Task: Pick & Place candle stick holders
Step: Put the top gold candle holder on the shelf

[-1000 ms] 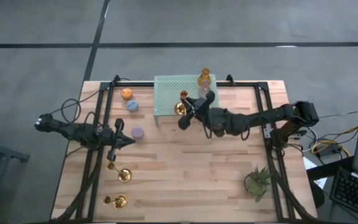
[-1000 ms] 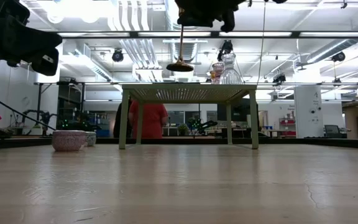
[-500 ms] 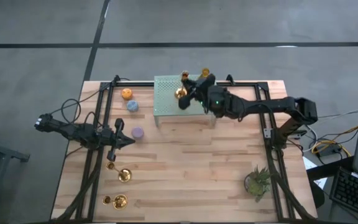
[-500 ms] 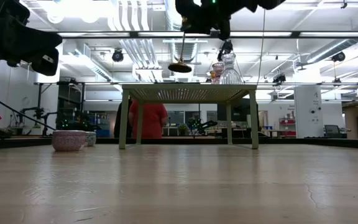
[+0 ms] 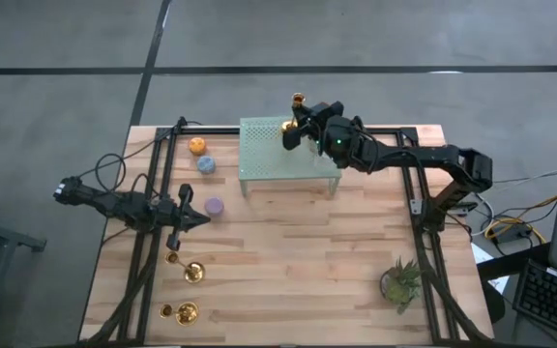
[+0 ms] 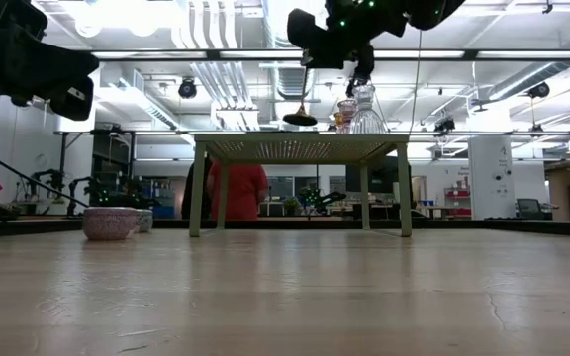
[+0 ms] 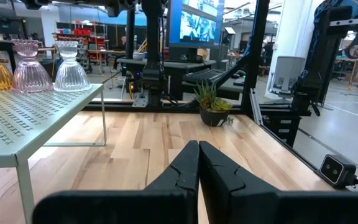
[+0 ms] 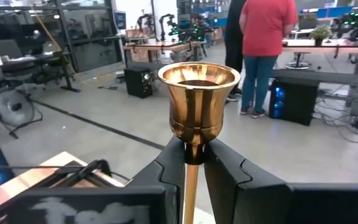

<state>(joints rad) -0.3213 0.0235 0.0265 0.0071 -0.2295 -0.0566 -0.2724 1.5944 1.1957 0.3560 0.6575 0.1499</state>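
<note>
Moved over rack (image 5: 269,147), gold holder (image 8: 197,109) stem between right fingers (image 8: 166,168).

Both arms are matte black, built of slim jointed segments. The right arm (image 5: 404,159) shows a small green indicator light near its wrist and a bulky rounded joint housing at its base. The left arm (image 5: 114,201) trails a thin black looping cable. Each pincer (image 7: 197,163) has two flat, tapered black fingers (image 8: 229,171) with angular moulded ridges.
</note>
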